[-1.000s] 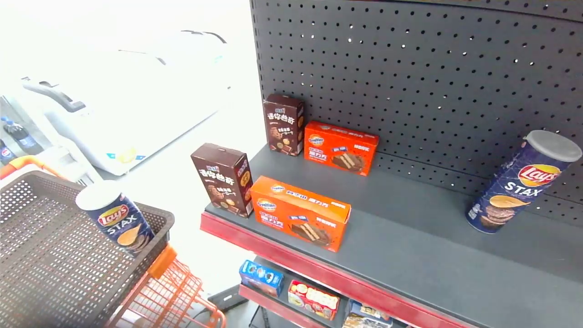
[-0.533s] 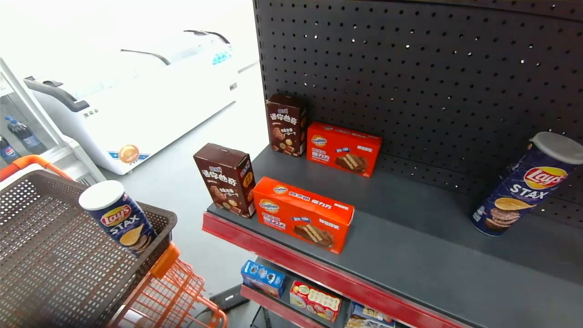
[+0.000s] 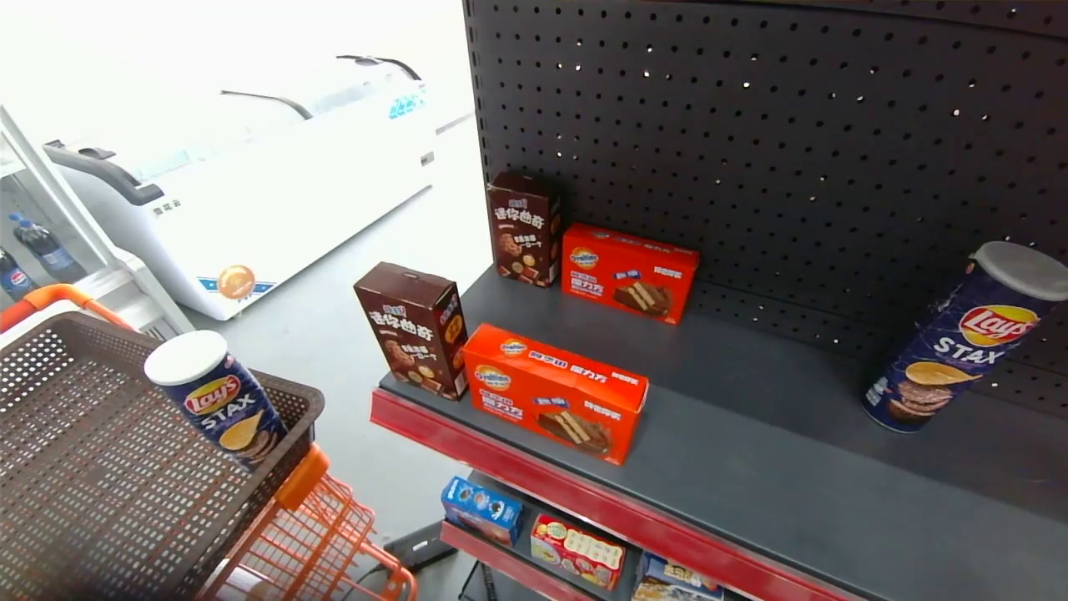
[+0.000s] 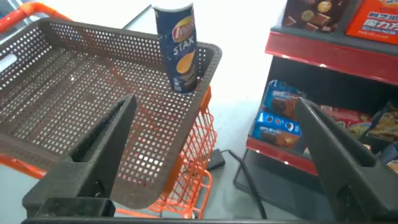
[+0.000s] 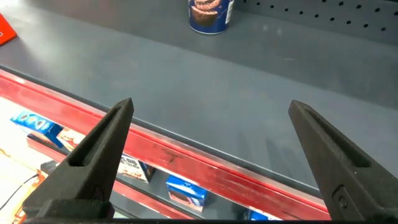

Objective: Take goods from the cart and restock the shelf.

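Basket [image 4: 93, 28]: chip can [image 4: 176, 50] seemingly in corner, beyond wide left end effector [image 4: 212, 104]; right end effector [image 5: 211, 104] wide.

Goods: 2 chip cans [image 3: 215, 399] [image 3: 951, 342], 2 brown cookie boxes [image 3: 413, 330] [image 3: 521, 229], 2 orange boxes [image 3: 555, 392] [image 3: 627, 271], so 6 pcs total, 1 can in the basket [image 3: 83, 467] & 5 pcs on the upper shelf [image 3: 793, 451]. Lower shelf [image 3: 501, 561]: at least 5 pcs seen, incl. several blue ones [image 3: 480, 507], 1 red-white pack [image 3: 577, 549], 1 cut-off pack [image 3: 667, 576], kind unclear. Also 1 orange cart [image 3: 317, 534], 1 chest freezer [image 3: 250, 200], 2 dark bottles [image 3: 37, 249] [image 3: 10, 280], plus 2 grippers, left gripper [image 4: 213, 102] & right gripper [image 5: 211, 104], ea. w/ 2 fingers [image 4: 99, 155] spread wide.
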`<state>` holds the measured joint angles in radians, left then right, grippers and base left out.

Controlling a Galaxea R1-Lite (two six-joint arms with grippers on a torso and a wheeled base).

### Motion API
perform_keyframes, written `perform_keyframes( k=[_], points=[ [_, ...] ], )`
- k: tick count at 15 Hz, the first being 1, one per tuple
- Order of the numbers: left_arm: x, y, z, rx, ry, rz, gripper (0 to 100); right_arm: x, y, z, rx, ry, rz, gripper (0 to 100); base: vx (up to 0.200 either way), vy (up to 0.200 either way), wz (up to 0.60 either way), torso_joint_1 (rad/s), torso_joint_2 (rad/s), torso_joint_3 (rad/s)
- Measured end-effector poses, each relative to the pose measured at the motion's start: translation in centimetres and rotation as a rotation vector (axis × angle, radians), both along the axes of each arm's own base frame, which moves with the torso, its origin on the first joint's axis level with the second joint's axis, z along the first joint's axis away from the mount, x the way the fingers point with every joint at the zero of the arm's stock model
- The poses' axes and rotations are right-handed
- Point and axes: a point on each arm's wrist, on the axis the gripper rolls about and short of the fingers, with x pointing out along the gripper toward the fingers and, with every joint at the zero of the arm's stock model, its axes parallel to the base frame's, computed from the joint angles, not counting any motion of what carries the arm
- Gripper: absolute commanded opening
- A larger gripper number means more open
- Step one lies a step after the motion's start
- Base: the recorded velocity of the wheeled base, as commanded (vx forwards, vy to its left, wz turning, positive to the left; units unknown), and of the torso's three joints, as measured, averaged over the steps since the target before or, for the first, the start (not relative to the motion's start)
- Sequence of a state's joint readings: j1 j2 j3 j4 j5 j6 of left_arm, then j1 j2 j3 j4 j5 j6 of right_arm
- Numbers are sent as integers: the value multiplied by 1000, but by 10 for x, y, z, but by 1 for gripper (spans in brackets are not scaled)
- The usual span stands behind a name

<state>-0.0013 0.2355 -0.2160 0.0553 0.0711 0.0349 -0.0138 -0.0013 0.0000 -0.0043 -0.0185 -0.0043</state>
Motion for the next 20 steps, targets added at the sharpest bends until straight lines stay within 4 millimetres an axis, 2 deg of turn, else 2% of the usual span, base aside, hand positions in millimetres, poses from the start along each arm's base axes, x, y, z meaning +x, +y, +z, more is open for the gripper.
perform_keyframes(
  k=[5, 10, 12, 16, 20],
  points=[
    [50, 1, 29, -27, 225, 47, 100, 0, 0, 0, 0, 0, 0, 100, 0, 0, 0, 0, 0, 0],
    [118, 19, 42, -92, 251, 76, 100, 0, 0, 0, 0, 0, 0, 100, 0, 0, 0, 0, 0, 0],
    [145, 29, 39, -87, 202, 83, 100, 0, 0, 0, 0, 0, 0, 100, 0, 0, 0, 0, 0, 0],
    [188, 41, 20, -72, 126, 80, 100, 0, 0, 0, 0, 0, 0, 100, 0, 0, 0, 0, 0, 0],
    [214, 50, -1, -69, 125, 92, 100, 0, 0, 0, 0, 0, 0, 100, 0, 0, 0, 0, 0, 0]
  ],
)
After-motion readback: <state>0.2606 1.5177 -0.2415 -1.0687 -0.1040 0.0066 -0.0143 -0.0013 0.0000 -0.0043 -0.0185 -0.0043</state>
